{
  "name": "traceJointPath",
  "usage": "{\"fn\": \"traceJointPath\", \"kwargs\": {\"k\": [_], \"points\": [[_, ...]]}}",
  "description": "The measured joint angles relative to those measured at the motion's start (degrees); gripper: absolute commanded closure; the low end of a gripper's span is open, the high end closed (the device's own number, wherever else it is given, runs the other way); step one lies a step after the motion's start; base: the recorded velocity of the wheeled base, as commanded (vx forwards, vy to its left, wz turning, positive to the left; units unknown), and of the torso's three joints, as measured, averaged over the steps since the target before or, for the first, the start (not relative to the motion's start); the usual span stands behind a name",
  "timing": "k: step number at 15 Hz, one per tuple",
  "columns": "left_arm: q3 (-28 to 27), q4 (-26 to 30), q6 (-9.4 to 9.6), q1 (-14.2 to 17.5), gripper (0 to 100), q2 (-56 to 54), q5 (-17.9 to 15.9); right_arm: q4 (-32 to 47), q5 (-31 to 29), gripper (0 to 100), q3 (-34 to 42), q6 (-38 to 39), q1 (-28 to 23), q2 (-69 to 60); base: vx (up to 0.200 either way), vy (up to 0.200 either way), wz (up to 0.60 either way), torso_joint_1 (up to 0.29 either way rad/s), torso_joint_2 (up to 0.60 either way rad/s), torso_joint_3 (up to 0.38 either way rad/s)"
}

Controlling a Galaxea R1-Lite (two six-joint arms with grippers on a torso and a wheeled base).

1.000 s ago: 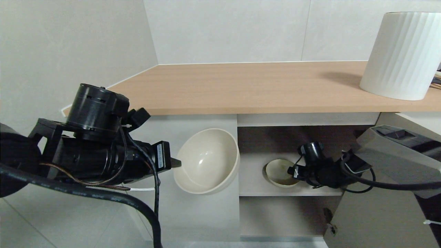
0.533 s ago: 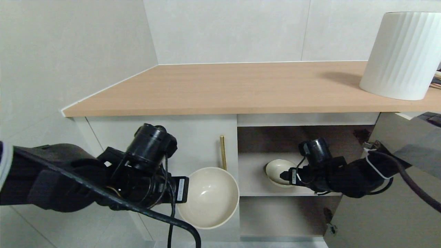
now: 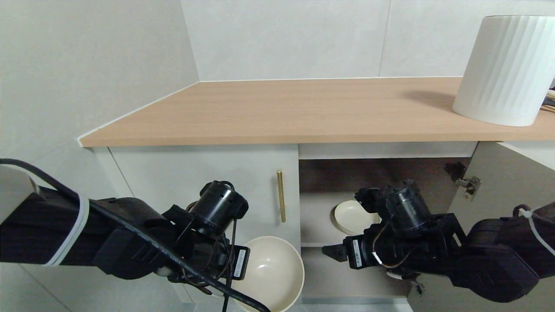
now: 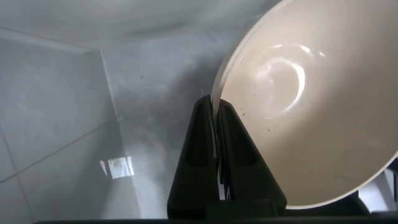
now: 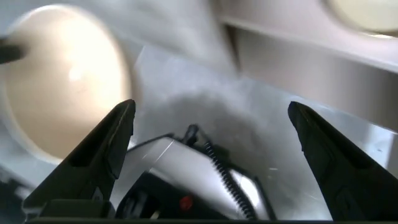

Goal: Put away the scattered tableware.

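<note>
Slippage is the risk: the left gripper (image 4: 215, 118), fingers clamped on only the thin rim of the glossy cream round bowl (image 3: 271, 275) at lower centre, could drop it. The right gripper (image 5: 211, 109), fingers wide apart, hangs near enough to knock it.

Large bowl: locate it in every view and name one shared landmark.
Head view: large bowl low centre, before the closed cabinet door.
Left wrist view: large bowl, rim pinched by left gripper.
Right wrist view: large bowl beyond the open right gripper.
Landmark: left gripper on its rim.
</note>
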Motion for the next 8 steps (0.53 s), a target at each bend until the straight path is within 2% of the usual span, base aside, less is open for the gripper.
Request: {"fn": "traceJointPath", "kwargs": {"k": [4, 8], "points": [[-0.24, -0.2, -0.02, -2.32, 100, -0.16, 0.99, -0.46, 0.02, 0, 1.11, 0.01, 5.22, -0.02, 0.0, 0.0, 0.0, 0.0, 0.0, 0.0], [-0.16, -0.16, 0.0, -4.51, 100, -1.4, 1.48, -1.44, -0.71, 0, -0.05, 0.15, 7.19, 2.43, 0.0, 0.0, 0.0, 0.0, 0.0, 0.0]]}}
